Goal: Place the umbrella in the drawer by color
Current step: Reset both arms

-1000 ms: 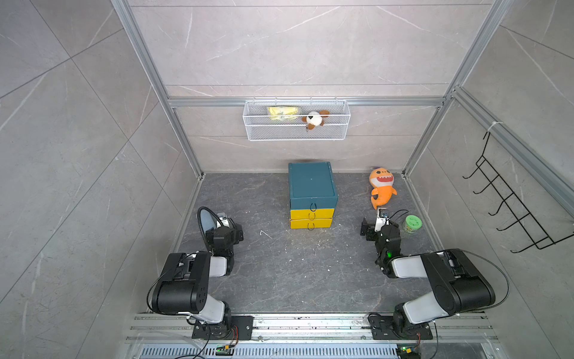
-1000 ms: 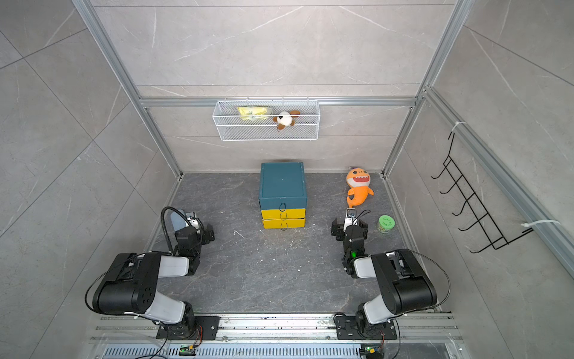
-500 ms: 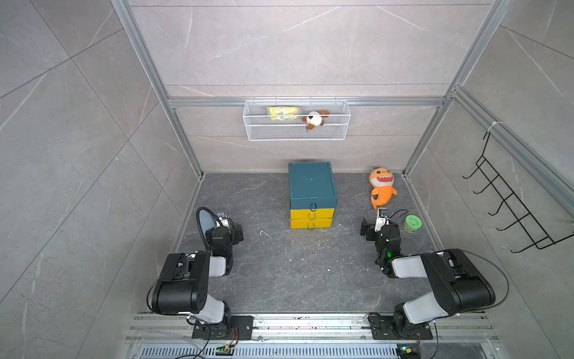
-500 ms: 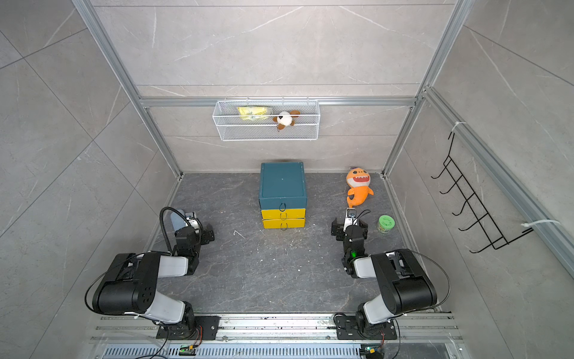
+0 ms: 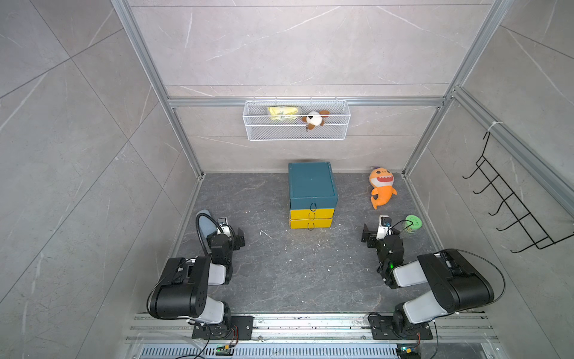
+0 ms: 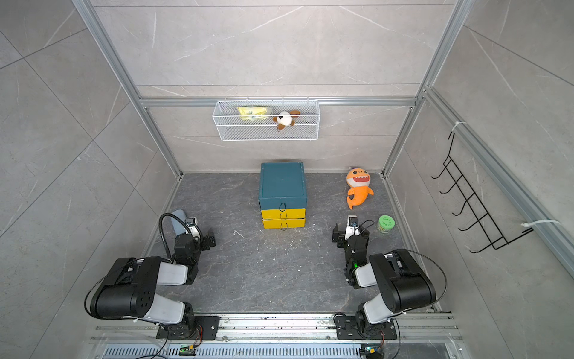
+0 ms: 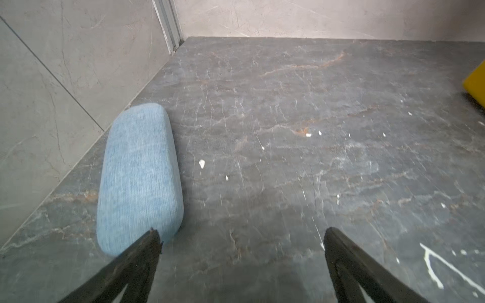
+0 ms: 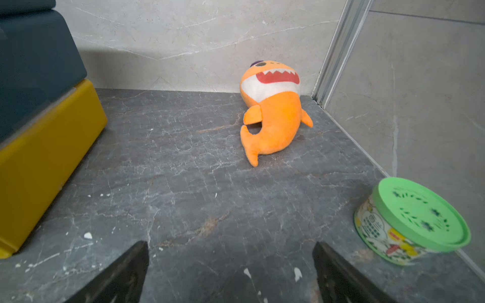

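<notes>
Hardly anything has changed: my left claw (image 7: 241, 230) and right claw (image 8: 231, 244) stay spread wide and empty, so the pick has not begun. The blue umbrella (image 7: 139, 173), probably folded in its sleeve, lies well left of the drawer chest (image 5: 312, 186), just beside my left claw. In both top views my left arm (image 5: 220, 248) hides most of it, and its handle is nowhere visible.

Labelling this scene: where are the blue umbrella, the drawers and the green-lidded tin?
blue umbrella (image 7: 139, 173): left wrist view, middle of its fabric.
drawers (image 5: 298, 214): in a top view, upper yellow drawer front.
green-lidded tin (image 8: 420, 213): right wrist view, centre of lid.
</notes>
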Controlling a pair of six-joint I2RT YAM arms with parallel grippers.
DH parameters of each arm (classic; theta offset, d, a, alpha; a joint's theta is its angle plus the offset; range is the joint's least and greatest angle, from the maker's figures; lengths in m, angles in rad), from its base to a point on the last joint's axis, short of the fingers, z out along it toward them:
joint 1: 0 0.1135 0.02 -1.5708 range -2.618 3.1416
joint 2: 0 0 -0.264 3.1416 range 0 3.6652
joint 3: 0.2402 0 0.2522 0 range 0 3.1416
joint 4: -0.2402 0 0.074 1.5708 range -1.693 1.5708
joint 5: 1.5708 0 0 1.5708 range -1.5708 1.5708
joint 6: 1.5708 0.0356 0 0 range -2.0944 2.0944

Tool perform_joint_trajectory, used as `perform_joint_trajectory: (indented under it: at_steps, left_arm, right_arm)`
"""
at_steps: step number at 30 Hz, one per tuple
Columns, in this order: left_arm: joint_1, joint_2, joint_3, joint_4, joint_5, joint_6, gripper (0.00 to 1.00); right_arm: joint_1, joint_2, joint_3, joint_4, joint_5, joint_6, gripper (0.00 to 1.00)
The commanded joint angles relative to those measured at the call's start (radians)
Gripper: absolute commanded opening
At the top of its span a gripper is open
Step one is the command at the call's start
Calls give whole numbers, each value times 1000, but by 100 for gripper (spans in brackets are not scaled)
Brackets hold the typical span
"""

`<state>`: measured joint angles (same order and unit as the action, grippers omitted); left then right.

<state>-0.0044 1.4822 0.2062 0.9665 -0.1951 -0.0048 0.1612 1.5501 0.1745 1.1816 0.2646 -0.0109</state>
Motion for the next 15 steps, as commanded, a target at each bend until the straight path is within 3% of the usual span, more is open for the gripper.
perform_joint_trajectory:
  at_steps: [1,2,15]
  left_arm:
    - [6,32,134,-39,-75,-24,100]
    - [14,12,135,-93,-46,-38,100]
    - [29,15,137,-90,-42,-40,100]
  right_arm:
    - [-3,-31,99,-119,20,24,100]
    - [-3,-24,161,-235,10,19,100]
    - [-9,-18,155,-218,-10,16,100]
